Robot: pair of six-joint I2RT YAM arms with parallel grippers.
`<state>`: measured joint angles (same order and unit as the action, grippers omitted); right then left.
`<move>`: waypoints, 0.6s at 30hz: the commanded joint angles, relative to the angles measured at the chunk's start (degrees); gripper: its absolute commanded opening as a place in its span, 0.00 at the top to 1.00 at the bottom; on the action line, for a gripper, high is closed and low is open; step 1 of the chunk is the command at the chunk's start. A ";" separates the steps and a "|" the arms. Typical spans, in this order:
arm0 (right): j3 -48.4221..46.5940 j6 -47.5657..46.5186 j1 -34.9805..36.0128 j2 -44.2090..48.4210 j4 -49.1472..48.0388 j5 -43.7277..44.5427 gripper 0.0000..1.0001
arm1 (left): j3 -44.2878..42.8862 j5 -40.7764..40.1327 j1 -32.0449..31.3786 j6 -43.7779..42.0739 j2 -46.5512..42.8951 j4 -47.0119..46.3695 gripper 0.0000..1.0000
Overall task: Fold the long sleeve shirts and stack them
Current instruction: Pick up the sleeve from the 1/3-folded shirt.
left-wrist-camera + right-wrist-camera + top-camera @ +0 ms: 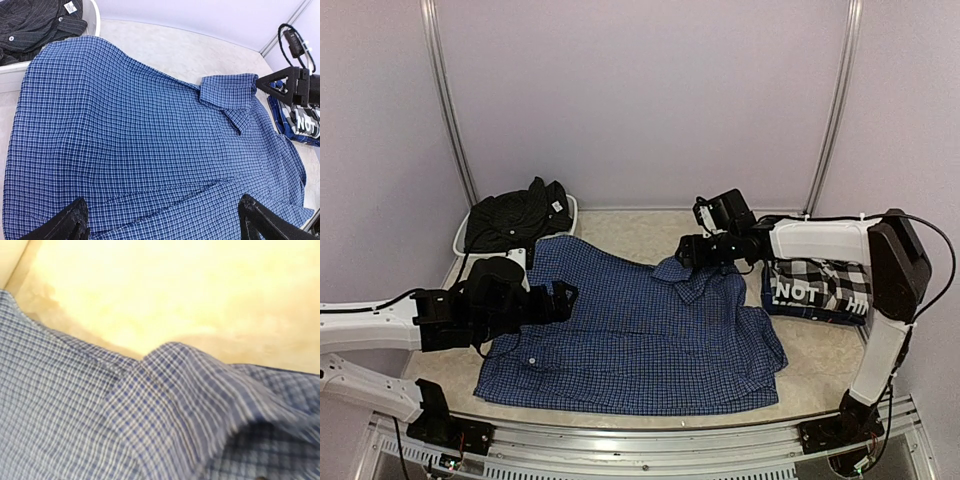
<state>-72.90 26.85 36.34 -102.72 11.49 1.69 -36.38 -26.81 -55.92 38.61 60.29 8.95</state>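
Blue checked cloth fills the middle of the bench (630, 228). The blue shirt (640, 340) lies spread flat and not yet folded, and its collar (685, 275) sits up at about 1 o'clock. We judge it is laid out this way so that each arm can reach an edge for the first fold.

The left end effector (565, 298) hovers over the shirt's 9 o'clock side. Its fingers are spread wide with nothing between them, which looks like readiness to take the near edge. The right end effector (688, 252) sits right at the collar. We cannot tell whether it is open or pinching cloth, because its own camera shows only collar and bench, no fingers.

The black-and-white check shirt (818, 285) lies folded at 3 o'clock, just beside the blue shirt's right edge, and we take it for the foot of the stack. The right arm reaches across above it, so a fold carried that way has to clear the arm. The black shirt (515, 218) lies crumpled in a white bin (572, 212) at 10 o'clock. The bin is close to the blue shirt's far corner, so the left arm has little room there.
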 commanded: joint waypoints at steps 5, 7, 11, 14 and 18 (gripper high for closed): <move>-3.84 1.07 -1.47 -7.78 -2.56 -4.52 0.33 | -1.17 4.05 3.51 -2.73 1.68 -6.50 0.01; -4.00 1.16 -1.52 -9.05 -3.28 -5.16 0.37 | -1.22 4.28 3.69 -2.96 2.46 -6.86 0.01; -5.64 1.10 -1.96 -12.27 -4.39 -6.43 0.49 | -1.15 4.72 3.93 -3.01 3.90 -7.02 0.01; -7.06 0.87 -2.68 -13.60 -5.21 -7.52 0.67 | -1.11 4.99 3.98 -2.84 4.38 -7.10 0.01; -9.85 -1.60 -3.37 -12.11 -4.89 -7.16 1.00 | -0.68 5.02 4.07 -2.62 4.27 -7.29 0.01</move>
<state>-78.85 27.31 34.13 -115.72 8.32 -5.08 -36.38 -22.37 -52.40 36.69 64.51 3.31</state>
